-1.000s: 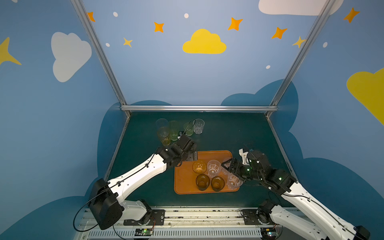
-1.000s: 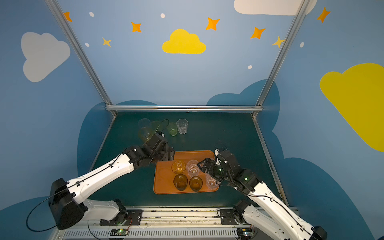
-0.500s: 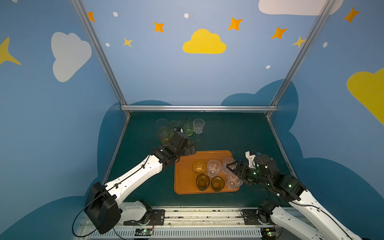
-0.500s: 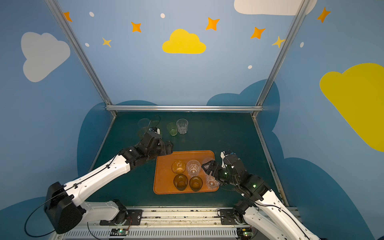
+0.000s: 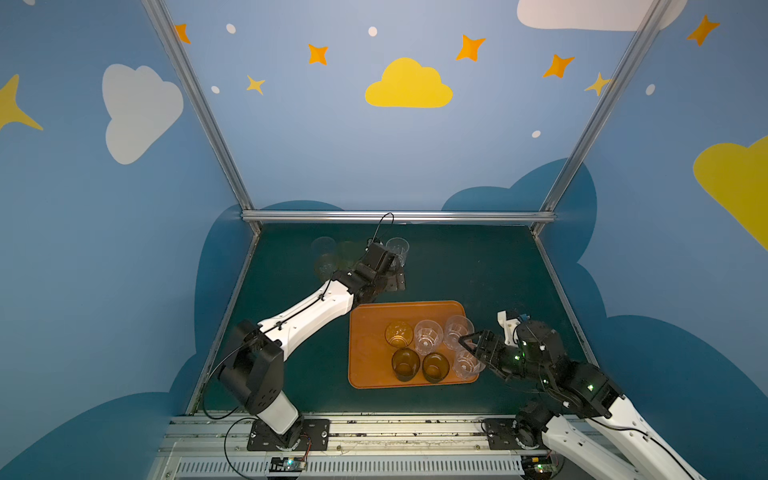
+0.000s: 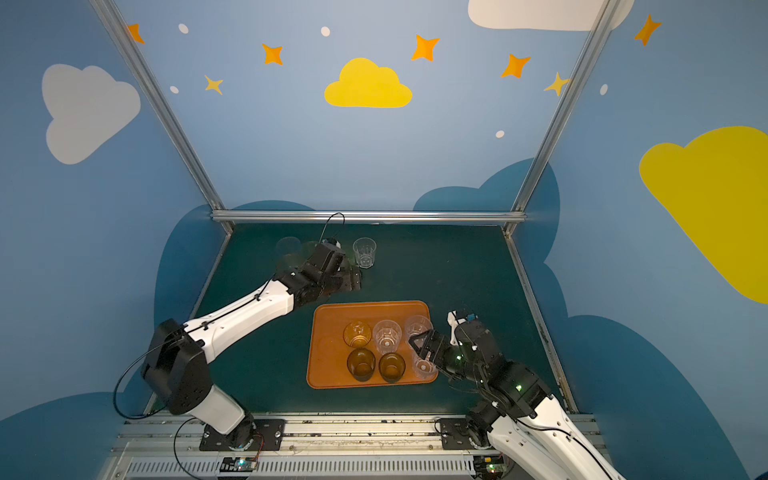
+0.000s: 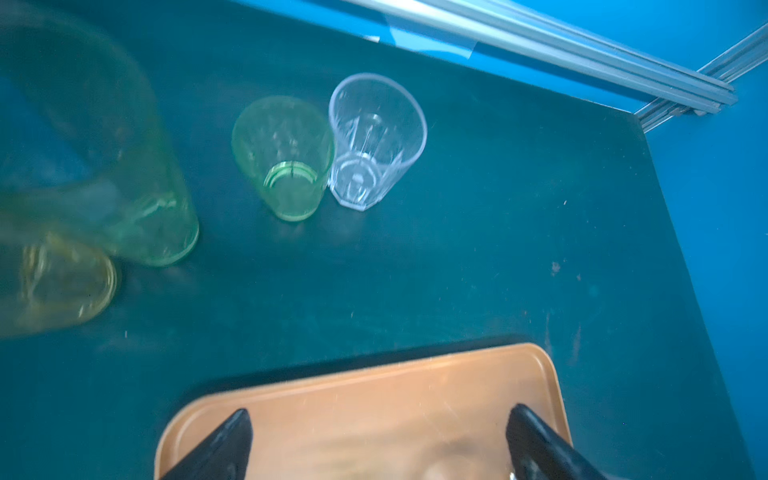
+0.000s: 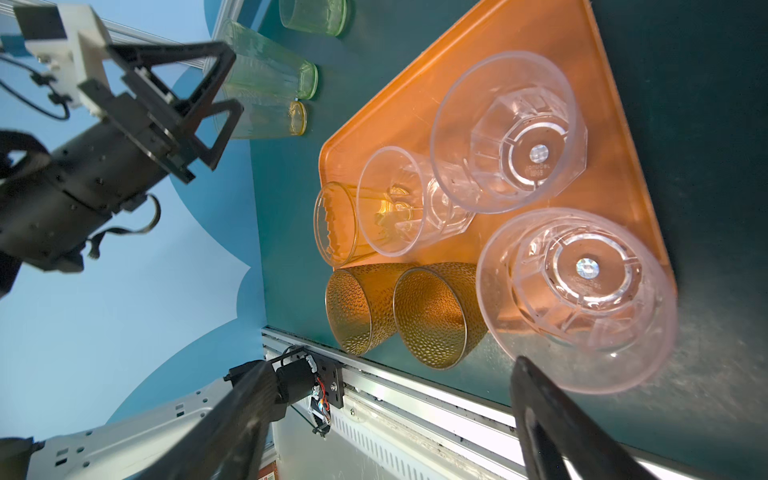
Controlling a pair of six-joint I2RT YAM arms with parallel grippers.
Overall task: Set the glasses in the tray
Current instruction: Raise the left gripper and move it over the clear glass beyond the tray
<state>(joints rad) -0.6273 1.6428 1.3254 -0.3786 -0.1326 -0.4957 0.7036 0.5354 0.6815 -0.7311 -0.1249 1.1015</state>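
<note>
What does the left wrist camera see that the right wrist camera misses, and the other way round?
Only the left wrist view shows the clear glass on the table, right beside the short green glass. Only the right wrist view shows the six glasses standing in the tray, and the left gripper from outside, open. Both show the tray, the short green glass, the tall green glass and the yellow glass.

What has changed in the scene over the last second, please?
The left pincer swung back from the tray toward the rear glasses, open and empty. The right pincer drew slightly away from the tray, also open. Nothing was gripped or released; the six tray glasses and the rear ones stayed put.
</note>
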